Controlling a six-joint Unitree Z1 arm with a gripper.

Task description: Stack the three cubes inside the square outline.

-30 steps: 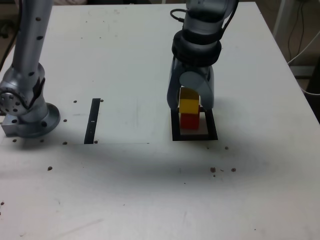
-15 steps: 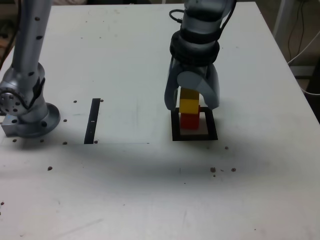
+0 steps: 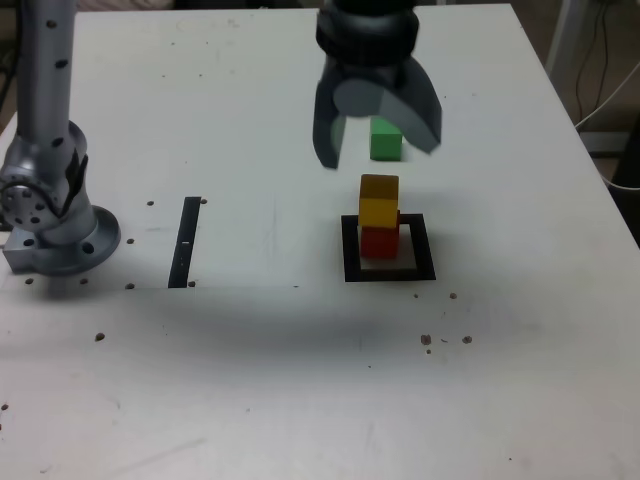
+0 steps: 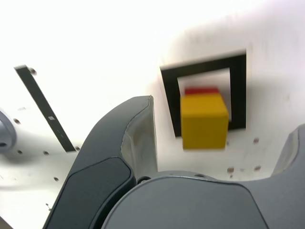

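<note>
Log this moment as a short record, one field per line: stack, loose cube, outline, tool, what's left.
stack: yellow cube sits on red cube
stack place: inside the square outline
loose cube: green cube, on the table beyond the outline in the exterior view
tool: tool open and empty, raised above the stack
black strip: black strip to the exterior view's left of the outline
left to do: green cube not yet stacked

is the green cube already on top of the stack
No, the green cube sits on the table behind the square outline, apart from the yellow cube stacked on red.
</note>
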